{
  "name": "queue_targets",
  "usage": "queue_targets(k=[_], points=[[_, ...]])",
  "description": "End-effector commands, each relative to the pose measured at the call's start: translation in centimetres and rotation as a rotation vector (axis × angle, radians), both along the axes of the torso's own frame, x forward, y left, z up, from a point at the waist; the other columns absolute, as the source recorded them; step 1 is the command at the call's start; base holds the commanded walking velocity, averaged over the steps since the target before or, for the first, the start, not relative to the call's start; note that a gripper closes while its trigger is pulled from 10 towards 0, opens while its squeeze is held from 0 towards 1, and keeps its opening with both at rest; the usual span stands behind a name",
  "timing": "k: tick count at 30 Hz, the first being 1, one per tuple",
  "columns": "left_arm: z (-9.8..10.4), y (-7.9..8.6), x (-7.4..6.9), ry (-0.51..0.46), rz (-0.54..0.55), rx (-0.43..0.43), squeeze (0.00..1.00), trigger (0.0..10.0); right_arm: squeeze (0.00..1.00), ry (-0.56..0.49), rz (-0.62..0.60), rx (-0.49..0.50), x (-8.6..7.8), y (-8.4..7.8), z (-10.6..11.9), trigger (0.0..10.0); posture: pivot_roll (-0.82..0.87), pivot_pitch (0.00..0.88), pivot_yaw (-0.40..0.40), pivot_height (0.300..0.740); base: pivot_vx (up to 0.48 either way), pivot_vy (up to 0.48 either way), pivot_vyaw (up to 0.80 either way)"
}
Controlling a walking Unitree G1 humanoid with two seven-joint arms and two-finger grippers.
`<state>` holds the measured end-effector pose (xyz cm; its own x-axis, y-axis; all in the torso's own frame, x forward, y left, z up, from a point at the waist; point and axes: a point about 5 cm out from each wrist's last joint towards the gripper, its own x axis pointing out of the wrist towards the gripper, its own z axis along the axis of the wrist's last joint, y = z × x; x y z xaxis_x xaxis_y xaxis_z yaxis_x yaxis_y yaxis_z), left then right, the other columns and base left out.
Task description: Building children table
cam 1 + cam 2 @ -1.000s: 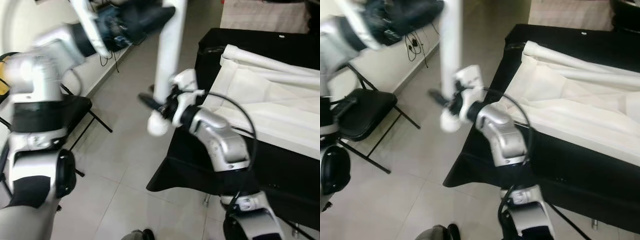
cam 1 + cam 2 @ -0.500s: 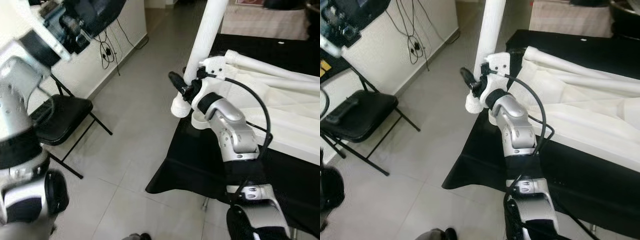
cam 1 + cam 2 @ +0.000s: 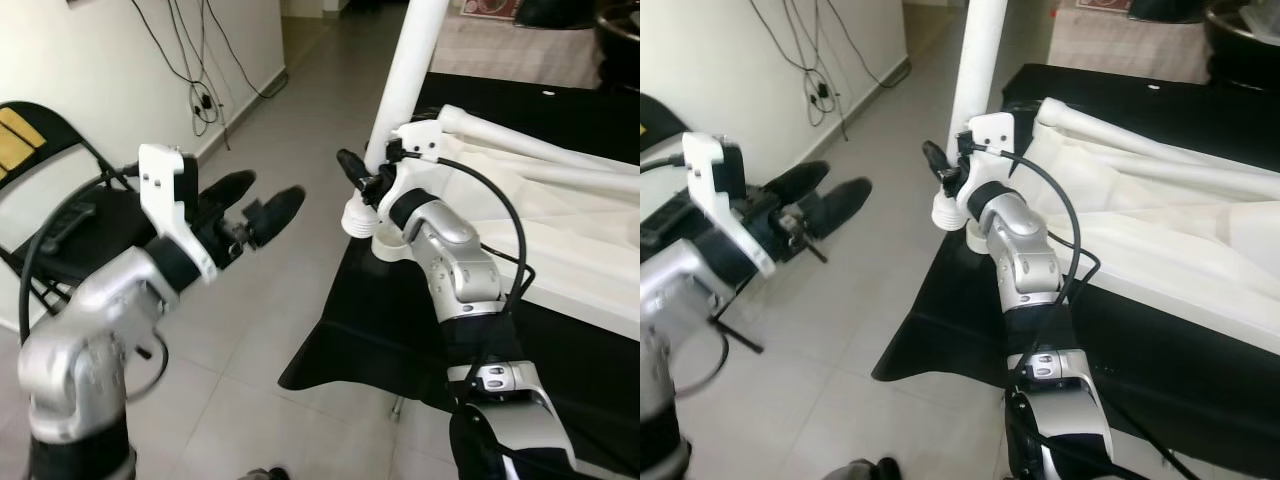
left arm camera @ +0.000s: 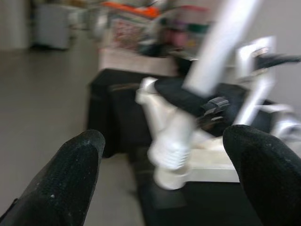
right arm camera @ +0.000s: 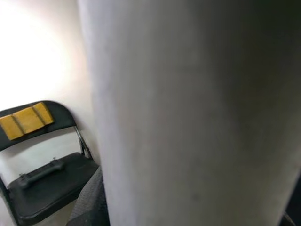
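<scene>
One white table leg (image 3: 410, 75) stands nearly upright, leaning slightly, at the near corner of the black-draped table (image 3: 560, 330). Its ribbed lower end (image 3: 357, 214) hangs just off the table edge, above the tiled floor (image 3: 270, 300). The right gripper (image 3: 362, 172) is clamped on this leg low on its shaft; one black finger (image 3: 936, 157) projects past the leg on the robot's left side.

The left gripper (image 3: 262, 203) is held in the air over the floor, well apart from the leg, its two fingers spread and holding nothing.

One white tabletop assembly (image 3: 1160, 220) lies flat on the black cloth, with two long white rails (image 3: 530, 150) along its far side.

One black folding chair (image 3: 60, 215) stands by the wall, with a dark handheld device (image 5: 40, 173) on its seat. The right wrist view adds a yellow patch (image 5: 26, 118) on the chair back. The left wrist view looks between both fingertips (image 4: 77, 160) toward the leg's ribbed end, blurred.
</scene>
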<state>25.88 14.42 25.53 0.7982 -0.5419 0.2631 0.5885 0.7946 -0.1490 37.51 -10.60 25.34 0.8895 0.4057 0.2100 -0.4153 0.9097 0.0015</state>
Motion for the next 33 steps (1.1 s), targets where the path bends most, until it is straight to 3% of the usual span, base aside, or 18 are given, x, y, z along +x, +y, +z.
queue_targets(k=[1, 7, 12, 17, 24, 33], points=[[-0.6, 0.0, -0.2, -0.009, 0.113, 0.035, 0.0, 10.0, 0.0, -0.043, 0.014, 0.024, -0.3, 0.6, 0.8, 10.0, -0.04, 0.162, 0.024, 0.74, 0.0, 0.0, 0.0], [-3.0, 0.1, -0.4, 0.055, 0.279, 0.119, 0.0, 10.0, 0.0, -0.058, 0.041, 0.038, -1.6, 0.7, 0.5, 10.0, -0.03, 0.144, 0.033, 0.74, 0.0, 0.0, 0.0], [-3.8, 0.2, -0.5, 0.085, 0.32, 0.147, 0.0, 10.0, 0.0, -0.065, 0.058, 0.035, -2.1, 0.7, 0.4, 10.0, -0.03, 0.137, 0.034, 0.74, 0.0, 0.0, 0.0], [-6.0, 0.9, -1.3, 0.149, 0.4, 0.173, 0.0, 10.0, 0.0, -0.068, 0.1, 0.044, -3.1, 0.7, 0.2, 10.0, -0.04, 0.119, 0.04, 0.74, 0.0, 0.0, 0.0], [-7.4, 1.0, -1.9, 0.166, 0.419, 0.195, 0.0, 10.0, 0.0, -0.067, 0.115, 0.039, -3.7, 1.0, 0.0, 10.0, -0.05, 0.111, 0.042, 0.74, 0.0, 0.0, 0.0], [-8.4, 0.5, -2.6, 0.171, 0.408, 0.216, 0.0, 10.0, 0.0, -0.047, 0.14, 0.035, -4.5, 1.3, -0.6, 10.0, -0.05, 0.098, 0.045, 0.74, 0.0, 0.0, -0.75]])
